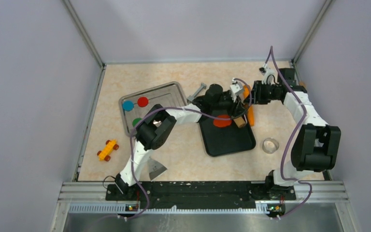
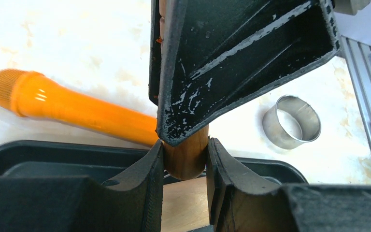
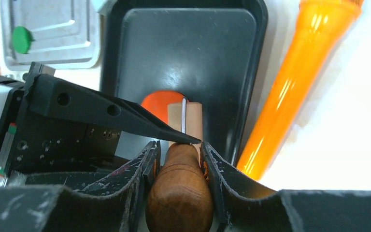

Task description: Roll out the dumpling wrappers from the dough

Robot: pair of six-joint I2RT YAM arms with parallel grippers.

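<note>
The dough (image 1: 221, 121) is a flat orange-red patch on the black tray (image 1: 227, 142); in the right wrist view the dough (image 3: 155, 103) lies just beyond the pale roller (image 3: 192, 118) of a wooden rolling pin (image 1: 240, 122). My left gripper (image 2: 186, 151) is shut on the pin's brown handle (image 2: 187, 157). My right gripper (image 3: 179, 151) is shut on the same pin's brown handle (image 3: 181, 193), its fingers meeting the left ones. Blue (image 1: 127, 105), red (image 1: 143, 101) and green (image 1: 136, 122) dumpling wrappers lie on the metal tray (image 1: 166, 89).
A long orange microphone lies right of the black tray. A metal ring cutter (image 1: 270, 145) stands at the front right. A yellow toy car (image 1: 107, 149) and a grey scraper (image 1: 157, 169) sit at the front left. A grey tool (image 1: 197, 92) lies behind the black tray.
</note>
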